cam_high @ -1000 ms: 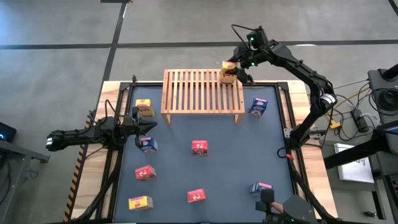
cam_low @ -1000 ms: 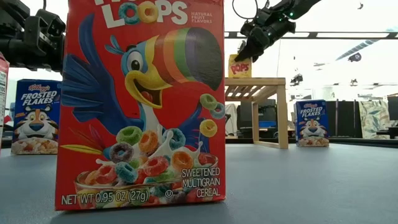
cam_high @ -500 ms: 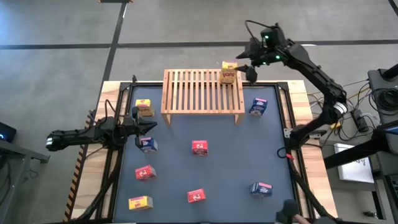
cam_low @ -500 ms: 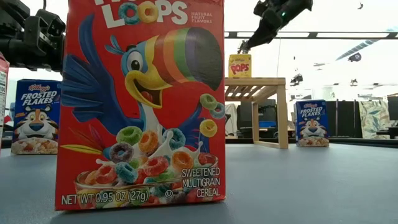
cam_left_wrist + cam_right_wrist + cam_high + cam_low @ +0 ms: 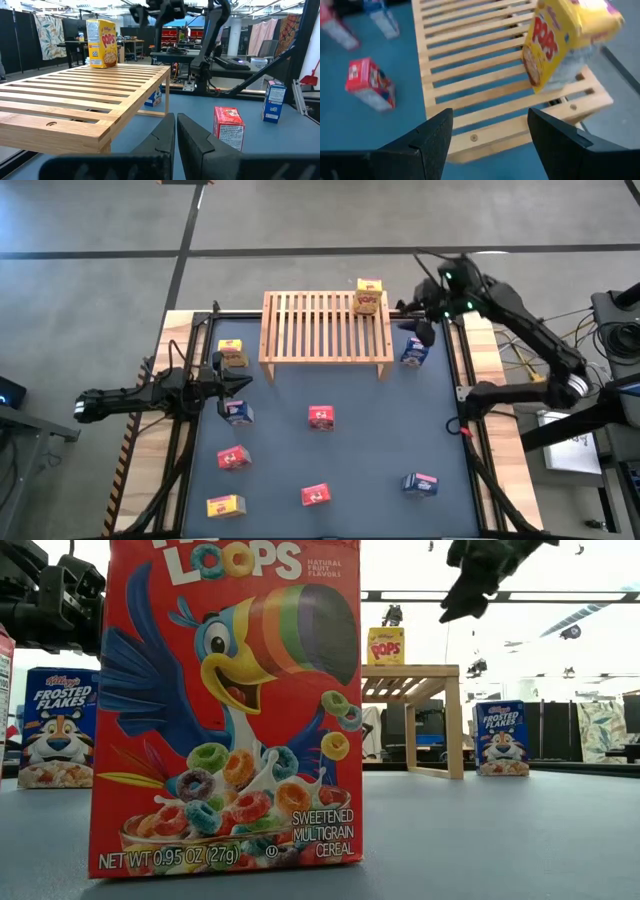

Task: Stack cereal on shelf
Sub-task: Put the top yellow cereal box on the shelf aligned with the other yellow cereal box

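A yellow cereal box [image 5: 368, 296] [image 5: 560, 45] stands upright on its base at the far right corner of the slatted wooden rack [image 5: 325, 327] [image 5: 415, 675]. My right gripper [image 5: 424, 330] [image 5: 490, 135] hangs open in the air just right of the rack, apart from that box and above a blue box [image 5: 415, 351]. My left gripper [image 5: 240, 383] [image 5: 176, 135] is shut and hovers low at the mat's left side, between a yellow box [image 5: 232, 355] and a blue box [image 5: 237, 412].
More boxes stand on the grey mat: red ones [image 5: 321, 417], [image 5: 233, 458], [image 5: 315, 495], a yellow one [image 5: 226, 505] and a blue one [image 5: 420, 483]. A red box [image 5: 225, 700] fills the low view's near ground. Most of the rack's top is bare.
My right gripper has come away from the yellow box, drawing back toward the table's right edge and a little nearer. The box stays upright on the rack's far right corner.
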You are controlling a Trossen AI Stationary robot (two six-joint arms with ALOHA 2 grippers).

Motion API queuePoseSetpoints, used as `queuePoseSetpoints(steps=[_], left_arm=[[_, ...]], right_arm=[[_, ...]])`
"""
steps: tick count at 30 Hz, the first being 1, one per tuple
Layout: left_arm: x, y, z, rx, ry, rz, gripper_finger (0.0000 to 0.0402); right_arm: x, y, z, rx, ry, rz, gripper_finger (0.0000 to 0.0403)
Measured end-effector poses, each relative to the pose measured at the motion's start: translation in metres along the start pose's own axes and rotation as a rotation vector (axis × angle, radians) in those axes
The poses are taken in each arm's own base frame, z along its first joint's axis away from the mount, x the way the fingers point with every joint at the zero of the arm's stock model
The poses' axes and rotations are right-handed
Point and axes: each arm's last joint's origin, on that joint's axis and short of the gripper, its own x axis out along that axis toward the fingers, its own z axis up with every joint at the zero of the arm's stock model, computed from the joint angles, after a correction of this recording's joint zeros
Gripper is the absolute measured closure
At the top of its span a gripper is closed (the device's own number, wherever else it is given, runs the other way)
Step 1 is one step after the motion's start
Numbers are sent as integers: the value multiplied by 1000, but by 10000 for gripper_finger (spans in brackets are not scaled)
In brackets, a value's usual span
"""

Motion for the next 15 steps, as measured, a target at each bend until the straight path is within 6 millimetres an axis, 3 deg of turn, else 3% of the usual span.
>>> queuePoseSetpoints(steps=[9, 15], left_arm=[[0, 0, 0, 0, 0, 0, 400], [0, 0, 0, 0, 0, 0, 400]], right_arm=[[3, 61, -46, -51, -411, 73, 156], [25, 92, -86, -119, -600, 152, 156]])
